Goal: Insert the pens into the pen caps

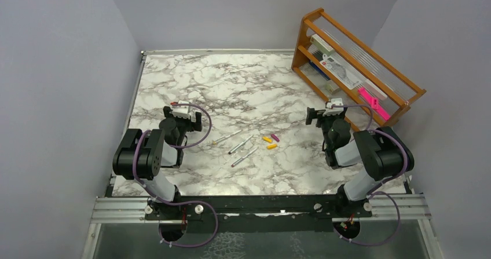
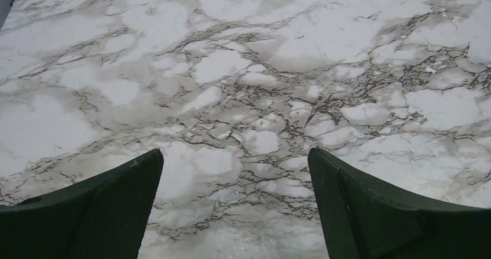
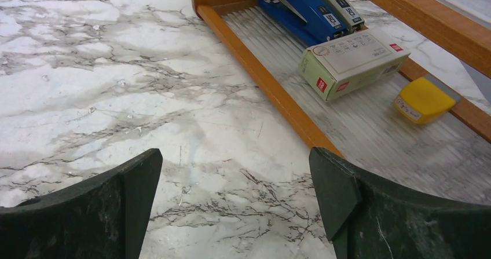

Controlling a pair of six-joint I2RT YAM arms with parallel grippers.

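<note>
Three thin silver pens lie side by side at the table's middle in the top view: one (image 1: 227, 136), one (image 1: 240, 145) and one (image 1: 245, 156). Just right of them lie the pen caps: a yellow one (image 1: 267, 138), a purple one (image 1: 275, 137) and another yellow one (image 1: 271, 146). My left gripper (image 1: 184, 115) hovers left of the pens, open, with only marble between its fingers (image 2: 104, 207). My right gripper (image 1: 323, 115) is right of the caps, open and empty, fingers (image 3: 370, 207) wide apart. Neither wrist view shows pens or caps.
A wooden rack (image 1: 353, 68) stands at the back right, close to my right gripper. Its lower shelf (image 3: 370, 126) holds a blue stapler (image 3: 307, 7), a staples box (image 3: 353, 59) and a yellow item (image 3: 424, 99). A bright-pink flat object (image 1: 373, 104) sits on the rack.
</note>
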